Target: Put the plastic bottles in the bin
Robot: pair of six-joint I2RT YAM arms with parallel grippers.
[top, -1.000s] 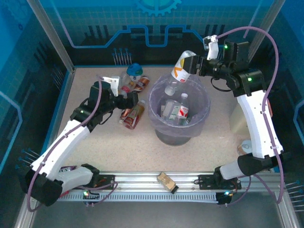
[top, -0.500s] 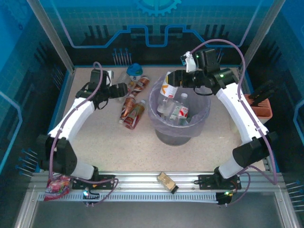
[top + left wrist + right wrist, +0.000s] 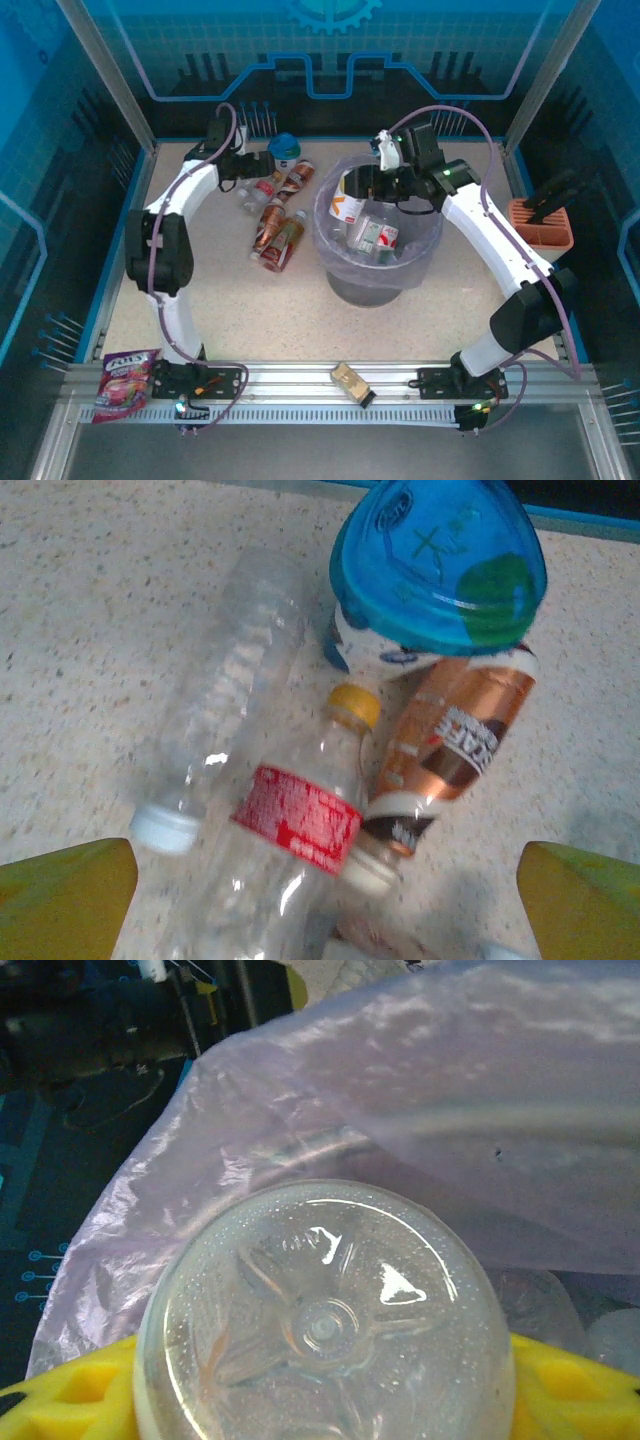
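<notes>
**Plastic bottles: one gripped at the bin, a cluster under the open left gripper**

Plastic bottles lie in three places. Several sit inside the bin (image 3: pixel 360 290), the round grey basket with the lavender bag (image 3: pixel 450 1110), mid-table. Your right gripper (image 3: pixel 372 188) is clamped on a white-and-orange bottle (image 3: pixel 347 200) over the bin's far-left rim. From the right wrist you see that bottle's clear base wedged between the yellow fingers (image 3: pixel 60 1400).

Your left gripper (image 3: pixel 322 905) hangs over the far-left cluster with its fingers (image 3: pixel 65 895) spread wide, holding nothing. Below it lies a red-label bottle (image 3: pixel 300 820) with a yellow cap. A clear bottle (image 3: pixel 225 690) with a white cap is just beside it on one side and a copper bottle (image 3: pixel 450 740) on the other, and a blue-lidded container (image 3: pixel 440 565) sits beyond. More brown bottles (image 3: pixel 277 238) lie near the bin's left side.
</notes>
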